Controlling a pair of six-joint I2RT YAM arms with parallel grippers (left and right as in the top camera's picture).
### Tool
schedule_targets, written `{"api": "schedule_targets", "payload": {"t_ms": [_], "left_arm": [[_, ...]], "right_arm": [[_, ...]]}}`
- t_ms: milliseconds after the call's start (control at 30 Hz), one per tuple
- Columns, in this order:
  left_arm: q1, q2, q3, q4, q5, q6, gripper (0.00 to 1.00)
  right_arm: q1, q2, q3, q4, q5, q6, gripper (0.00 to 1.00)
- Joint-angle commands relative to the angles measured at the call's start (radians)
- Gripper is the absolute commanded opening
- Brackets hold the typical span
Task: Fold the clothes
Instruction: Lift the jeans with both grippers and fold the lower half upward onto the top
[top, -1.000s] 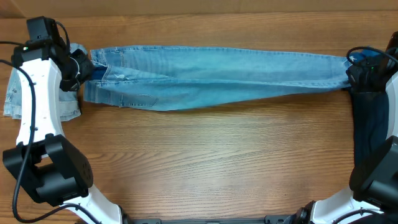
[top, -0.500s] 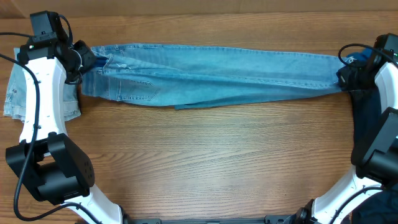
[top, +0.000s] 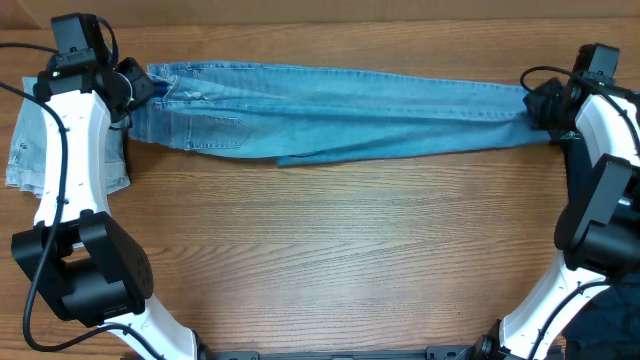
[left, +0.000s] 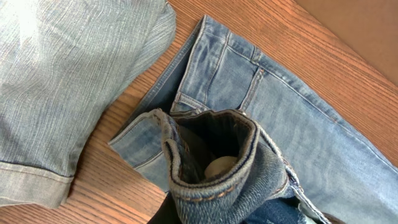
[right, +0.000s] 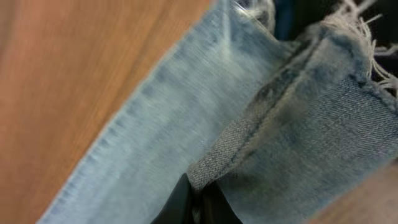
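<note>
Overhead, we log jeans (top: 340, 110) stretched across the desk (top: 340, 250), left tool (top: 140, 90) clamped on their waistband, right tool (top: 537, 105) clamped on their hem, paler denim piece (top: 25, 150) at left, left wrist, waistband bunched beside that piece, right wrist, fingertips (right: 176, 204) pinching the frayed hem seam.

The jeans (top: 350, 105) are soft, matt, faded light-blue denim with a fine twill weave, raised stitched seams and a frayed, thready hem (right: 367, 37). The paler denim piece (top: 22, 150) at left looks streaky and washed-out. The table (top: 350, 260) is smooth, grained wood with a slight sheen.
</note>
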Motion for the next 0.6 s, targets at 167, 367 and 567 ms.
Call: {"api": "schedule_targets", "payload": {"t_ms": [167, 367, 567], "left_arm": [[0.024, 0.086, 0.039, 0.018, -0.151, 0.027, 0.05], [0.019, 0.122, 0.040, 0.080, -0.153, 0.037, 0.17], [0.019, 0.120, 0.098, 0.159, -0.108, 0.144, 0.89]], "right_arm": [[-0.002, 0.008, 0.029, 0.118, 0.116, -0.001, 0.04], [0.022, 0.042, 0.028, 0.190, 0.117, -0.021, 0.22], [0.039, 0.039, 0.043, 0.308, -0.032, -0.203, 0.72]]}}
